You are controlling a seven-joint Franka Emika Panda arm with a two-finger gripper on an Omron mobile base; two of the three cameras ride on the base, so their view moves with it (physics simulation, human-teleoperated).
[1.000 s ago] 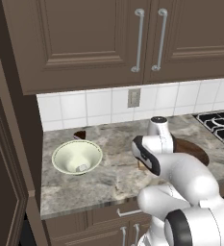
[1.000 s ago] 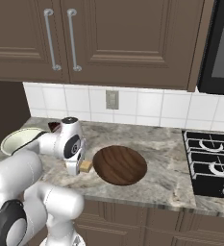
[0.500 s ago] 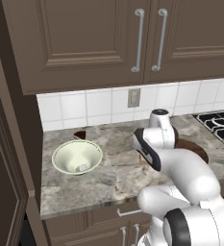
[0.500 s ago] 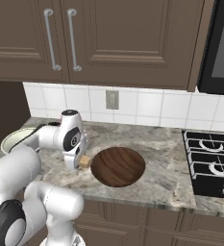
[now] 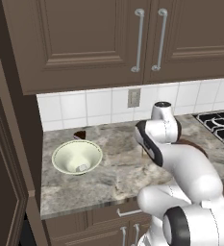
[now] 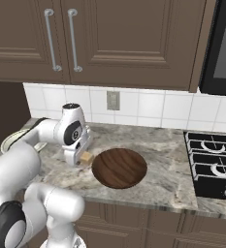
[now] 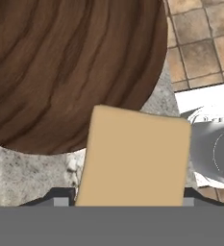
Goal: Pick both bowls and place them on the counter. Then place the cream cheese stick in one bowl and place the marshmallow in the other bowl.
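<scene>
My gripper (image 6: 85, 159) is shut on the tan cream cheese stick (image 6: 87, 157), just off the counter (image 6: 163, 160) at the left rim of the dark wood-grained bowl (image 6: 119, 167). In the hand view the cream cheese stick (image 7: 135, 158) sits between the fingertips, with the wooden bowl (image 7: 70, 62) right beyond it. The pale cream bowl (image 5: 77, 156) stands on the counter to the left and holds the small white marshmallow (image 5: 82, 167). My arm hides most of the wooden bowl (image 5: 191, 143) in the left base view.
A dark brown cake slice (image 5: 80, 134) lies behind the cream bowl by the tiled wall. Stove burners (image 6: 214, 160) lie to the right of the wooden bowl. Wall cabinets (image 6: 109, 38) hang above, and a tall cabinet side (image 5: 12, 144) bounds the counter on the left.
My gripper has carried the cream cheese stick slightly up. The bowls and marshmallow have stayed in place.
</scene>
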